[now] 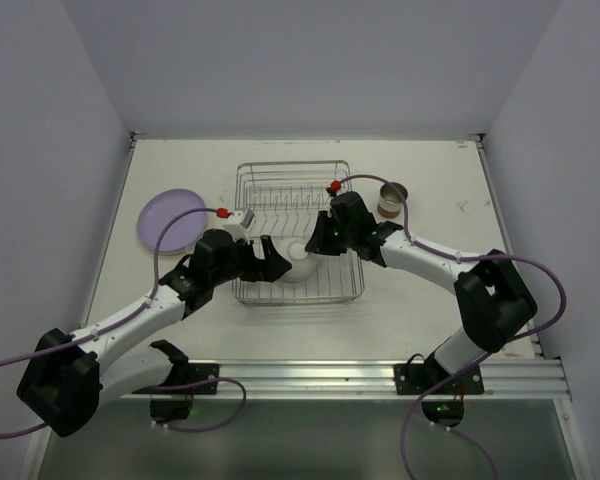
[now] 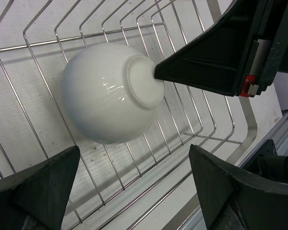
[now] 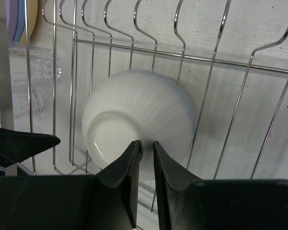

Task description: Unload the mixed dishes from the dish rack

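A white bowl (image 1: 302,262) lies upside down in the silver wire dish rack (image 1: 280,180), near its front edge. My right gripper (image 3: 146,143) is shut on the bowl's (image 3: 144,105) foot ring, one finger inside the ring and one outside. It also shows in the top view (image 1: 317,243). My left gripper (image 2: 134,148) is open and empty just left of the bowl (image 2: 110,91), above the rack floor (image 2: 33,57). A purple plate (image 1: 170,218) lies on the table left of the rack. A brown cup (image 1: 392,200) stands right of the rack.
Clear glasses (image 3: 36,79) stand just outside the rack's left wall, with stacked plate edges (image 3: 21,19) behind them. Upright prongs (image 3: 134,28) rise behind the bowl. An aluminium rail (image 1: 380,378) runs along the table's near edge.
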Motion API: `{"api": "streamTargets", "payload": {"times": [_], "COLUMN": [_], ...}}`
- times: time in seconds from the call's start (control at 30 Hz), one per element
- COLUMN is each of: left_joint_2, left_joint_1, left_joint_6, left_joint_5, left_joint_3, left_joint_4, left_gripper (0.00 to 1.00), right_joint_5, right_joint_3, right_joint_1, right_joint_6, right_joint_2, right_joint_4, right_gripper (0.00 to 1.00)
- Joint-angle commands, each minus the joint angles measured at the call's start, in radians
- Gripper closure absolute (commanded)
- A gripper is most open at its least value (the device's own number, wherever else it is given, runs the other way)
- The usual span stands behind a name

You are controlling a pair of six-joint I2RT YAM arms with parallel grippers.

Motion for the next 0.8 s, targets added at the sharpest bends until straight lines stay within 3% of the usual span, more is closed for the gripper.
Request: {"api": "streamTargets", "payload": {"times": [0.0, 0.37, 0.77], "left_joint_2": [0.004, 0.130, 0.202], "left_joint_1": [0.006, 0.006, 0.006], "left_joint_6": [0.022, 0.004, -0.076], "left_joint_5": [-0.046, -0.079, -0.033], "left_joint_3": [0.018, 0.047, 0.007], "left_joint_4": [-0.021, -0.030, 0.184], "left_gripper": [0.00, 0.00, 0.00], "right_joint_5": [0.110, 0.141, 0.172], "right_joint_3": [-0.034, -0.033, -0.016], "right_joint_1": [-0.009, -0.009, -0.012], "right_joint_6": [-0.038, -0.040, -0.038], "right_joint_2": [0.030, 0.052, 0.083], "right_joint_4": [-0.164, -0.187, -0.215], "right_gripper": [0.90, 0.90, 0.92]}}
